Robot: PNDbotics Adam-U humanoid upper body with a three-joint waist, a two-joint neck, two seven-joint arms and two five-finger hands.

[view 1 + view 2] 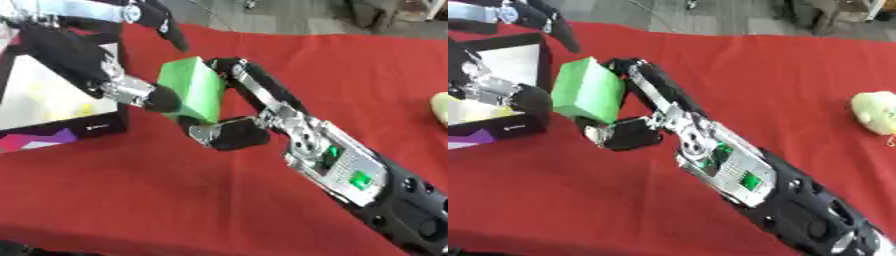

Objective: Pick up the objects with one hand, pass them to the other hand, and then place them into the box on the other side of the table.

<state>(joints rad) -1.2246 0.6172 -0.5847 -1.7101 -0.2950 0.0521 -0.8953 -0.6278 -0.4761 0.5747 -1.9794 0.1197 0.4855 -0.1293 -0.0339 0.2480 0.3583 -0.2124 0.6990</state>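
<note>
A green block (194,87) hangs above the red table, just right of the box. My right hand (293,127) reaches in from the lower right and is shut on it, with fingers (238,67) over its far top edge and the thumb (232,136) under its lower corner. My left hand (66,55) comes from the upper left. Its thumb (162,98) is in front of the block's left face, and a straight finger (171,31) stands a little above the block's top. The box (87,125) with a black rim and pale inside lies at the left edge.
A pale yellow-green soft thing (875,112) lies at the far right of the red tablecloth (140,190). The box front shows a purple and pink print. Grey floor runs beyond the table's far edge.
</note>
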